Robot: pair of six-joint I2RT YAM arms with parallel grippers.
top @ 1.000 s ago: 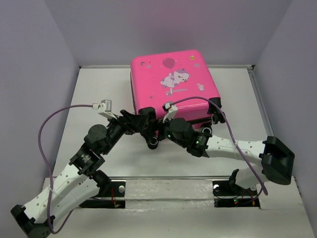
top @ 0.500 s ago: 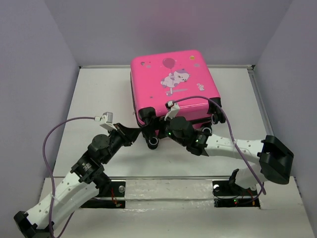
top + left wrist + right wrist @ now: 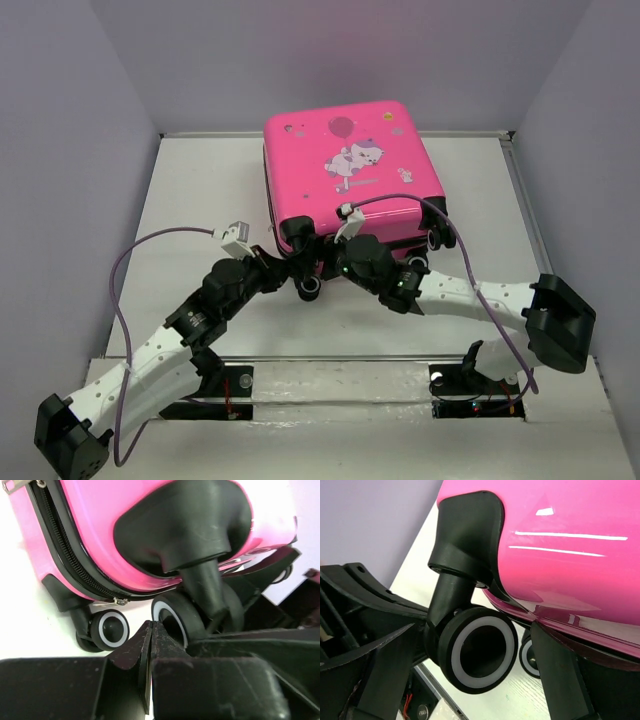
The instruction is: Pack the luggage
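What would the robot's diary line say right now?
luggage: closed, print-up on table | left gripper: shut, beside wheel | right gripper: open, straddling that wheel

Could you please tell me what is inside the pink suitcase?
Nothing inside shows. The suitcase lies shut, its zipper looking closed along the seam, so any contents are covered. Only its pink outside, the cartoon print on top and the black wheels are visible.
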